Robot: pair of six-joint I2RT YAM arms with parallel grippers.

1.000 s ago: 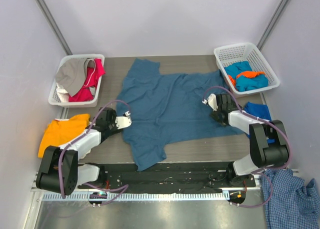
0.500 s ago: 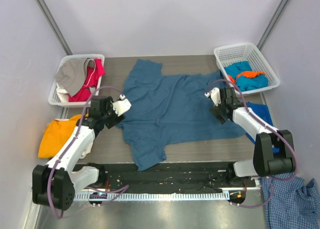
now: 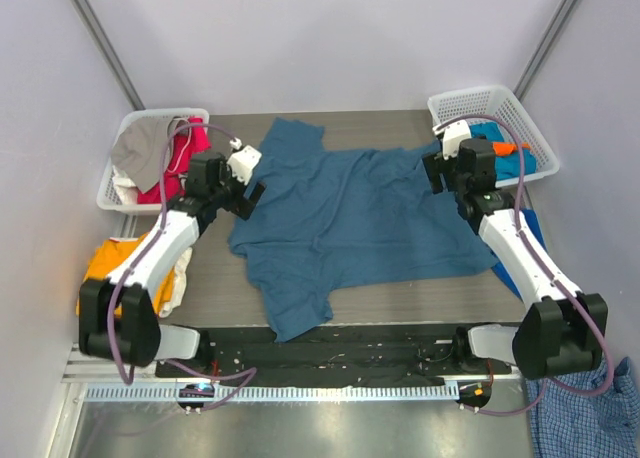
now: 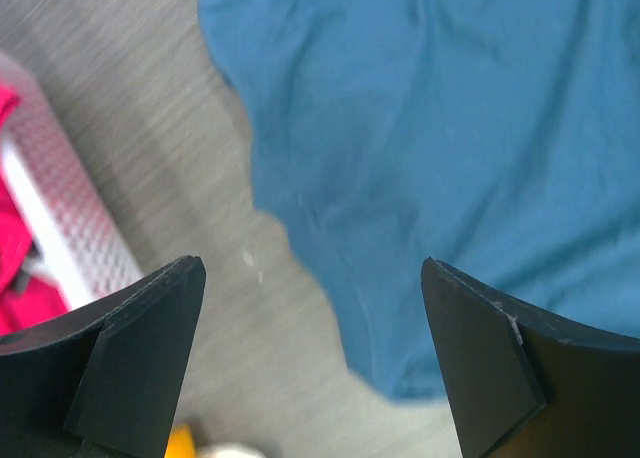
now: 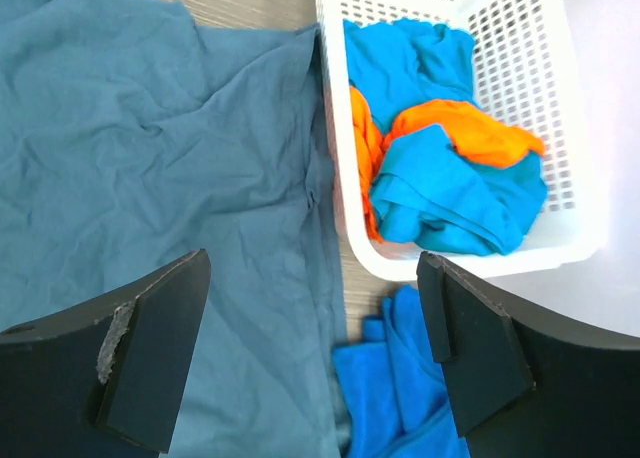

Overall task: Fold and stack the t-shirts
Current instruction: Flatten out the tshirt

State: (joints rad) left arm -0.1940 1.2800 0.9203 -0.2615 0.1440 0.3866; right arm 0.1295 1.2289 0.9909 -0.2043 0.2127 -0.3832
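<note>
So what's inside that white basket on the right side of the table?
The white basket holds crumpled turquoise cloth with orange cloth tangled into it. How many separate garments that makes can't be told, and anything lying beneath them is covered.

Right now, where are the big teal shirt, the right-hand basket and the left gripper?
teal t-shirt [image 3: 350, 213], top view, the middle of its spread-out body.
white basket [image 5: 560, 108], right wrist view, its mesh side wall.
left gripper [image 4: 308, 268], left wrist view, midway between its open fingertips.
</note>
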